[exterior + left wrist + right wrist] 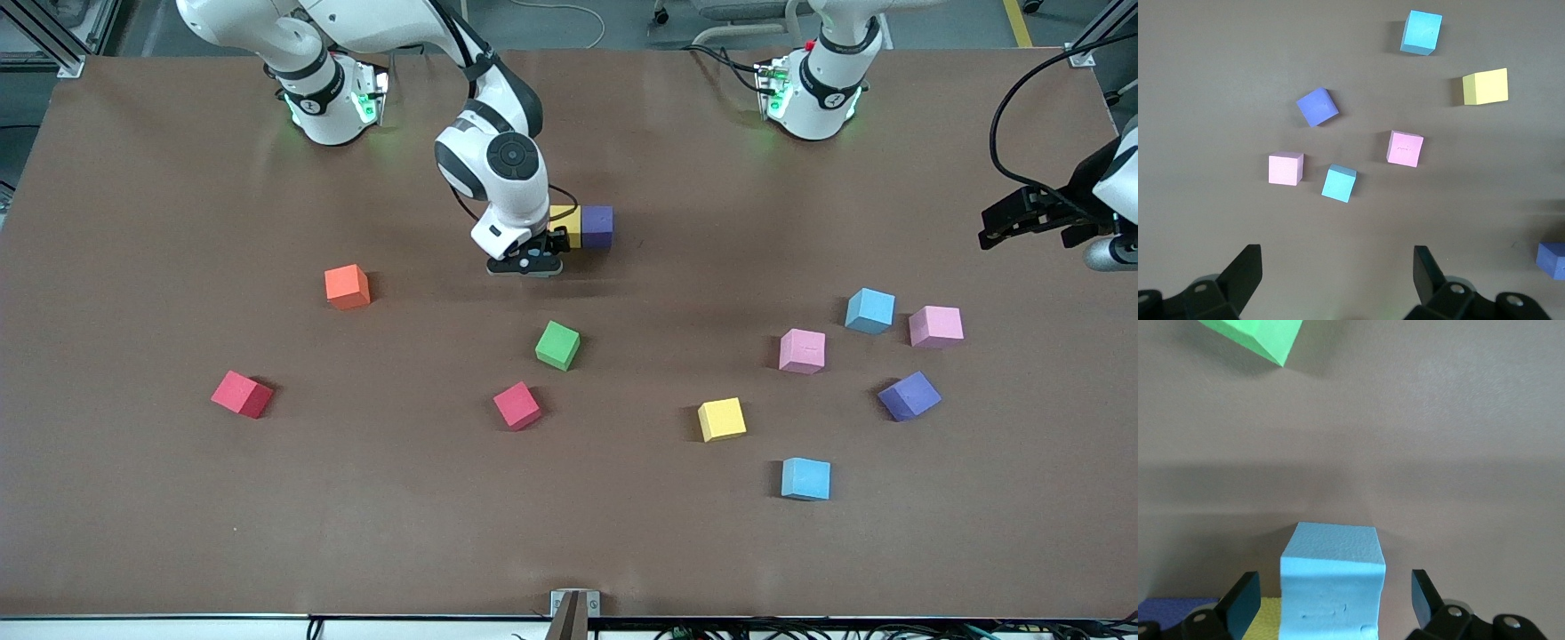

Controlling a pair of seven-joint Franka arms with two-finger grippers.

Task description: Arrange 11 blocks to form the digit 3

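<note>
light blue block (1331, 583) sitting between the right gripper (526, 263)'s spread fingers, not pinched, touching the yellow block (566, 225) and purple block (597, 226) mid-desk toward the robots' edge, right arm bent down low, left gripper (1022, 216) released, waiting over the desk's end

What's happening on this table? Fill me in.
The right gripper is down at a short row of blocks, its open fingers either side of a light blue block that sits beside the yellow block and purple block. The digit 3 is barely started. The left gripper waits, open, above the left arm's end of the table. Loose blocks lie scattered, among them a green block and an orange block.
</note>
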